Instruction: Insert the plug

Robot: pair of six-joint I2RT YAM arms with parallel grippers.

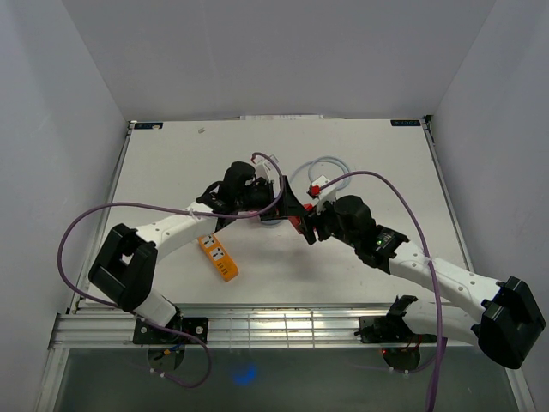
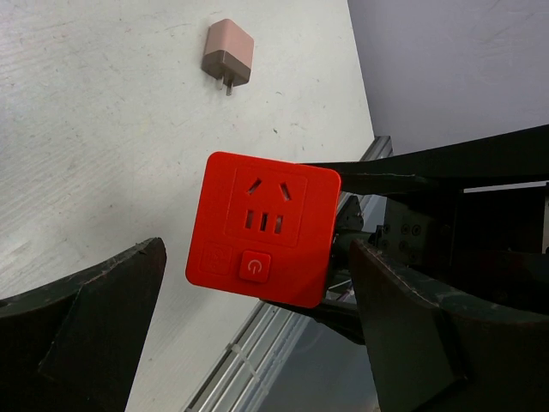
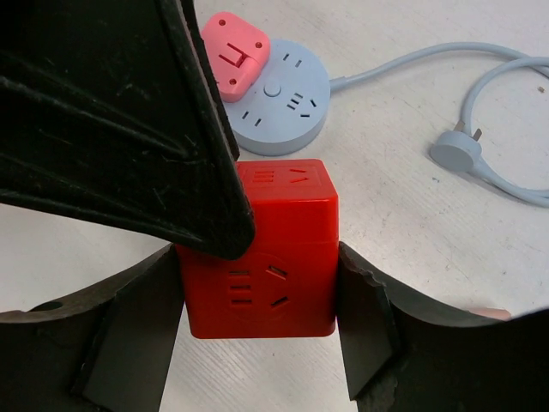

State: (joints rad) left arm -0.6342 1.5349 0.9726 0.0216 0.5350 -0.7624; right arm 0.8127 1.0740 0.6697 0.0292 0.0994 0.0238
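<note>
Right gripper clamps the red socket cube by its sides, off the table. Left gripper gapes fully, empty, straddling the cube. Pink plug lies on the table beyond the cube, untouched. Risk: a left finger hangs close over the cube; contact could twist it in the grip.

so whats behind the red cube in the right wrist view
A round blue-grey socket hub with a pink plug on it. The red cube hides the table just behind itself.
</note>
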